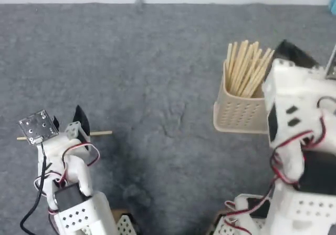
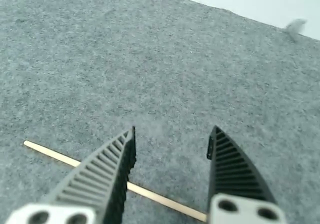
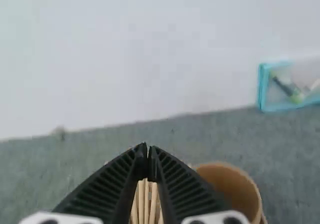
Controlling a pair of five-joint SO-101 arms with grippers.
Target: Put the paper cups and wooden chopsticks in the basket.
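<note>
A single wooden chopstick [image 1: 100, 133] lies flat on the grey mat at the left. My left gripper [image 1: 70, 120] hovers just above it, open, with the stick [image 2: 150, 195] crossing under both fingers and nothing held. At the right stands a beige basket [image 1: 236, 114] holding a bundle of chopsticks [image 1: 245, 67]. My right gripper [image 3: 146, 151] is above that basket, shut with nothing between its fingers. Below it I see the chopstick bundle [image 3: 145, 204] and a brown paper cup [image 3: 230, 186] right beside it.
The grey mat [image 1: 157, 72] stretches bare between the two arms. A turquoise-edged clear box [image 3: 290, 83] sits by the wall beyond the mat. The right arm's white body [image 1: 299, 119] covers the basket's right side.
</note>
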